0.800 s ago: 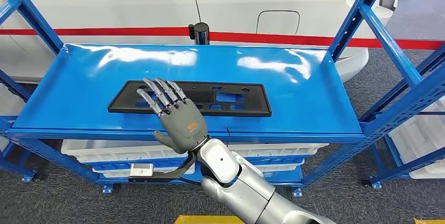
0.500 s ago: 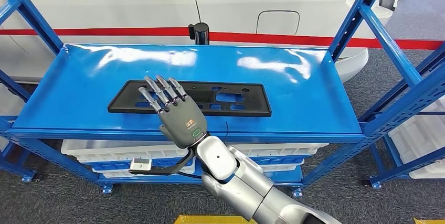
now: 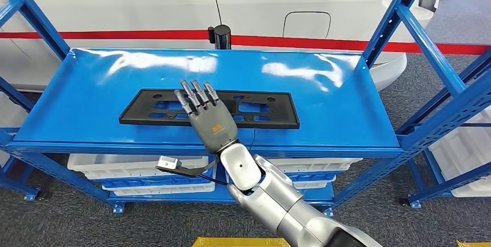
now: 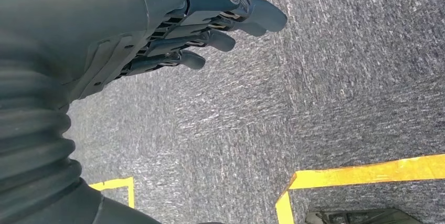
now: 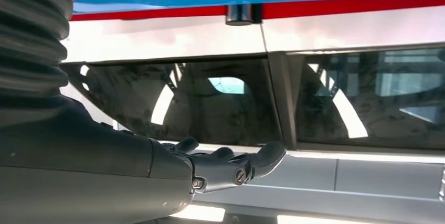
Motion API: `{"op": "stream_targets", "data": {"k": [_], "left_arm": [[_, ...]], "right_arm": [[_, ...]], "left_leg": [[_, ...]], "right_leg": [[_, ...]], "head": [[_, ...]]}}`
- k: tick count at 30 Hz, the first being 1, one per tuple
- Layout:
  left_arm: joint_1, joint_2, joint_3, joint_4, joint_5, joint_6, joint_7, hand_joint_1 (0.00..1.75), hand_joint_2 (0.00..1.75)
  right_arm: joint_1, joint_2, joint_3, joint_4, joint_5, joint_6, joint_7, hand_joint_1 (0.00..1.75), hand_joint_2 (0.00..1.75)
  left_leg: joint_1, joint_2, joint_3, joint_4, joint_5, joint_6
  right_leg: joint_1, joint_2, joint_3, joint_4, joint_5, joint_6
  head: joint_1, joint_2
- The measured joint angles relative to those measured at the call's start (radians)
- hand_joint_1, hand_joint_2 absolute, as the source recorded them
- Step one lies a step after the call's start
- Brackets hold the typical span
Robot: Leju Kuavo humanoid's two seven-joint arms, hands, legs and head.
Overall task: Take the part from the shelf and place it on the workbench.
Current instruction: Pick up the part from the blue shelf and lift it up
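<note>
Right hand (image 3: 212,124) hovers over the black part (image 3: 260,110) on the blue shelf (image 3: 347,102), fingers spread, holding nothing. Left hand (image 4: 173,30) hangs over grey carpet (image 4: 341,77), fingers loosely apart, empty.

Flat black part (image 3: 255,110) on blue shelf (image 3: 87,96)

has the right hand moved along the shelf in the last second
Yes. The right hand has shifted rightward over the black part, from near its left end toward its middle.

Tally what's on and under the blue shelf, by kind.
Black part on the shelf: 1
Robot hands over the shelf: 1, the right hand
White bins below: at least 2, partly hidden
Total: at least 4
</note>
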Motion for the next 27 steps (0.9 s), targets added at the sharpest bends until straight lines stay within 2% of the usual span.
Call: {"op": "stream_targets", "data": {"k": [8,22,27], "left_arm": [[-0.002,0.0,-0.001,0.0,-0.009,0.0,-0.002,0.0,1.75],[-0.005,0.0,0.0,0.0,-0.009,0.0,-0.002,0.0,1.75],[-0.005,0.0,-0.001,0.0,-0.012,0.0,0.0,0.0,1.75]], "right_arm": [[-0.029,-0.003,-0.022,0.058,0.014,0.018,0.087,0.0,1.75],[-0.049,-0.009,-0.036,0.106,0.015,0.022,0.096,0.0,1.75],[-0.059,-0.01,-0.041,0.13,0.015,0.054,0.123,0.0,1.75]], "left_leg": [[0.0,0.0,0.0,0.0,0.0,0.0],[0.0,0.0,0.0,0.0,0.0,0.0],[0.0,0.0,0.0,0.0,0.0,0.0]], "right_leg": [[0.0,0.0,0.0,0.0,0.0,0.0],[0.0,0.0,0.0,0.0,0.0,0.0],[0.0,0.0,0.0,0.0,0.0,0.0]], "head": [[0.0,0.0],[0.0,0.0],[0.0,0.0]]}}
